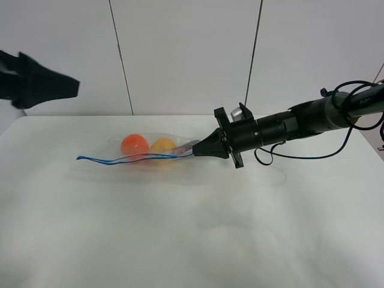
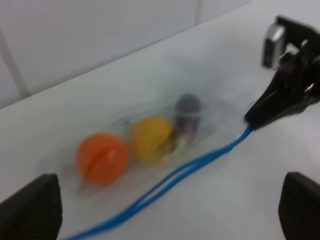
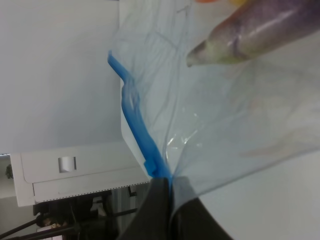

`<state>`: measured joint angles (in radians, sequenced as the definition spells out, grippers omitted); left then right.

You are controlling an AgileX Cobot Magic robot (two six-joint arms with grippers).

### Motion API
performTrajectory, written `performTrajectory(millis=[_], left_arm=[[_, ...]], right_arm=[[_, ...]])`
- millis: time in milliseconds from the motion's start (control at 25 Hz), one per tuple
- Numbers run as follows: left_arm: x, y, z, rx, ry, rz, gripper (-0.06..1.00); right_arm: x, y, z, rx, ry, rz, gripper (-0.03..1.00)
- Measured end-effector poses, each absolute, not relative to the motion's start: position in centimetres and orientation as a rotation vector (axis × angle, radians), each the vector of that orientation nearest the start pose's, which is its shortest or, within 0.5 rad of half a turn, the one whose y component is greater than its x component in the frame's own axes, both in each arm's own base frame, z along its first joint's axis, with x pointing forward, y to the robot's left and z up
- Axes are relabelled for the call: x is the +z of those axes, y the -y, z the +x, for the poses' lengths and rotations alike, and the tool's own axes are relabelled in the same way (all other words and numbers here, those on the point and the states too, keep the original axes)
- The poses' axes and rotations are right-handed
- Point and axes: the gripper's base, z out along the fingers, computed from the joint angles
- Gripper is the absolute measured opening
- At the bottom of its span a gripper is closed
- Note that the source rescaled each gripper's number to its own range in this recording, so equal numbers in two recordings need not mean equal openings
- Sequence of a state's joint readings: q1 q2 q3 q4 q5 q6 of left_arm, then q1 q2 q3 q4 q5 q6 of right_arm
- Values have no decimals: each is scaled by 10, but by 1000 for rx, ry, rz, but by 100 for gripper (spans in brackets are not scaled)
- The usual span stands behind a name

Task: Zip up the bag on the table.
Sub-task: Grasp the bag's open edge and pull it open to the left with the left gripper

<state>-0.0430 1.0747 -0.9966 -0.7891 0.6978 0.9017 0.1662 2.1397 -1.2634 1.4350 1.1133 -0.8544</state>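
The clear bag lies on the white table with an orange fruit, a yellow one and a purple one inside. Its blue zipper strip runs as two strands that stand apart along most of its length. My right gripper is shut on the strip's right end, also shown in the right wrist view. My left gripper hangs open and empty above the table's far left, well away from the bag; its fingers are spread wide.
A white panelled wall stands behind the table. The right arm's black cable droops near the table's back right. Bare tabletop stretches in front of the bag.
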Motion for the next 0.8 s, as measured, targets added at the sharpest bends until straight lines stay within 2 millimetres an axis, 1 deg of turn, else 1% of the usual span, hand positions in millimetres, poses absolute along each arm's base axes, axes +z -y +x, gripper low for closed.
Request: performTrajectory(millis=[40, 120, 240, 280, 320, 480, 680, 800], left_arm=[[368, 54, 230, -403, -1968, 584, 100], [357, 61, 247, -458, -1955, 624, 100], [340, 78, 264, -496, -1918, 744, 100], [340, 78, 264, -496, -1918, 744, 100], [335, 85, 268, -500, -1905, 787, 100], [319, 112, 275, -428, -1811, 1004, 100], [300, 134, 282, -334, -1680, 1274, 100], [291, 146, 282, -279, -1589, 1409, 100]], right_arm=[[141, -146, 378, 1645, -2526, -85, 0], [141, -146, 378, 1645, -2526, -85, 0], [141, -146, 378, 1645, -2526, -85, 0], [141, -146, 378, 1645, -2526, -85, 0], [141, -146, 378, 1645, -2526, -85, 0], [141, -146, 378, 1645, -2526, -85, 0], [141, -146, 378, 1646, -2525, -84, 0], [142, -146, 378, 1649, -2525, -86, 0]])
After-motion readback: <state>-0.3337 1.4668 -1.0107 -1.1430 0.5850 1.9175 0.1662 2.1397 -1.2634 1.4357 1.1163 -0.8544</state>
